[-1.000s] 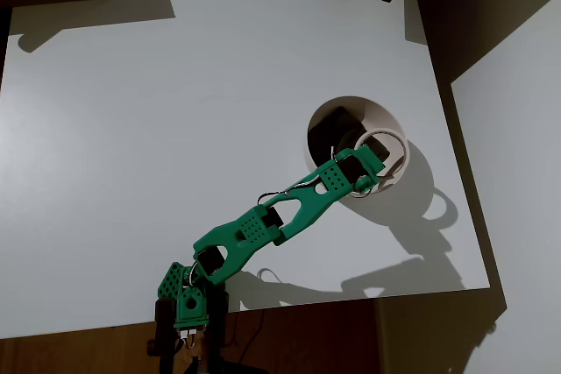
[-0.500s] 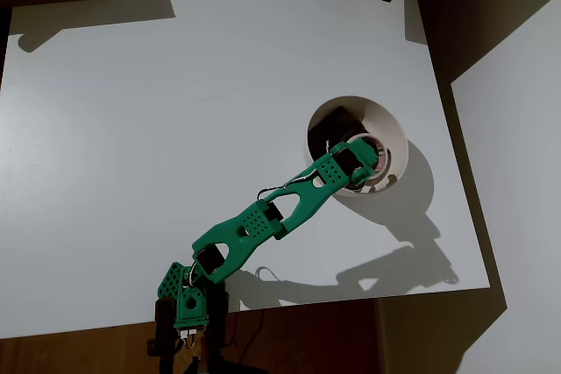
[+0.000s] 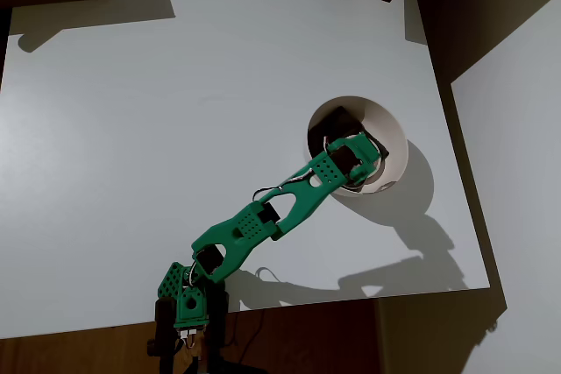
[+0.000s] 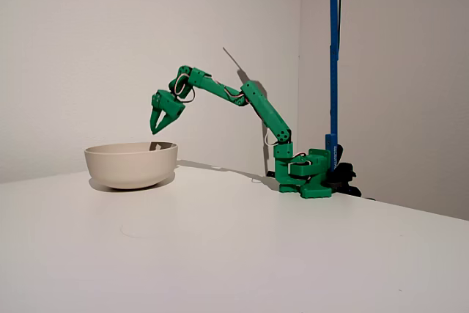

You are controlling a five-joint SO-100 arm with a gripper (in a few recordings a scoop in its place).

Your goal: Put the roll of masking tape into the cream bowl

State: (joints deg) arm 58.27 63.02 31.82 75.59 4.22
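No text, label, brand, number or sign can be read anywhere.

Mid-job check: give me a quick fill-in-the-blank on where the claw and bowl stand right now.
1. In the fixed view the claw hangs ___ the cream bowl.
2. Its fingertips point ___, toward the bowl's opening.
3. The arm is coloured ___.
4. In the overhead view the bowl stands on a ___ table.

Missing words: above; down; green; white.

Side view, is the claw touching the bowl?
No, the claw hangs above the bowl, with a strip of wall showing between its tips and the rim.
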